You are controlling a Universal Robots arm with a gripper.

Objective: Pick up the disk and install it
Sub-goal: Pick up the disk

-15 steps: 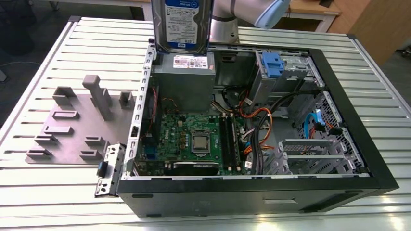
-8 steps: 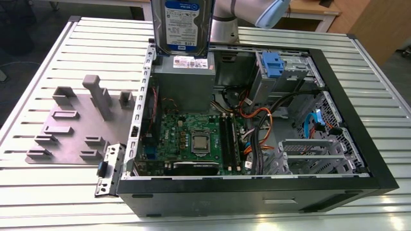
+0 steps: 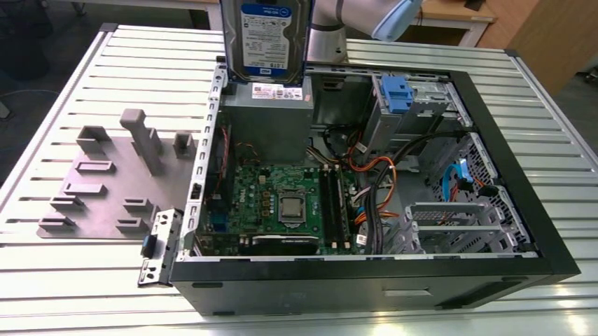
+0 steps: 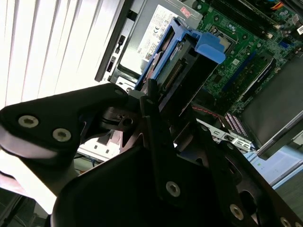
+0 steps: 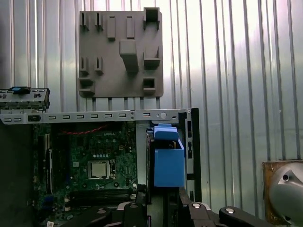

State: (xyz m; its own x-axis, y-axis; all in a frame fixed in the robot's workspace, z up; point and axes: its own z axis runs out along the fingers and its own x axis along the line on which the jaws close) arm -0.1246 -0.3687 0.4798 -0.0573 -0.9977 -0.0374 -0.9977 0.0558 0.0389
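Holding the disk (image 3: 266, 38) aloft, I am running the arm from a distance over a slatted metal table (image 3: 75, 105). An open computer case (image 3: 374, 283) is lying on its side from the table's middle toward the exterior view's right edge. A grey fixture plate (image 3: 103, 189) is sitting near the exterior view's left edge. The disk, upright in its blue carrier with the label facing out, is hanging above the case rim farthest from the exterior camera. It is over the power supply (image 3: 271, 115) and clear of it. In the second wrist view the gripper (image 4: 158, 106) is clamping one end of the disk, closed tight on it.

I am judging the risks this way. The grip is taking only one end, so a jolt could be tipping the disk loose onto the motherboard (image 3: 280, 203). Orange and black cables (image 3: 379, 175) are crowding the drive bay (image 3: 411, 105). A carrier edge could be snagging them there, or jamming askew on the bay's walls.
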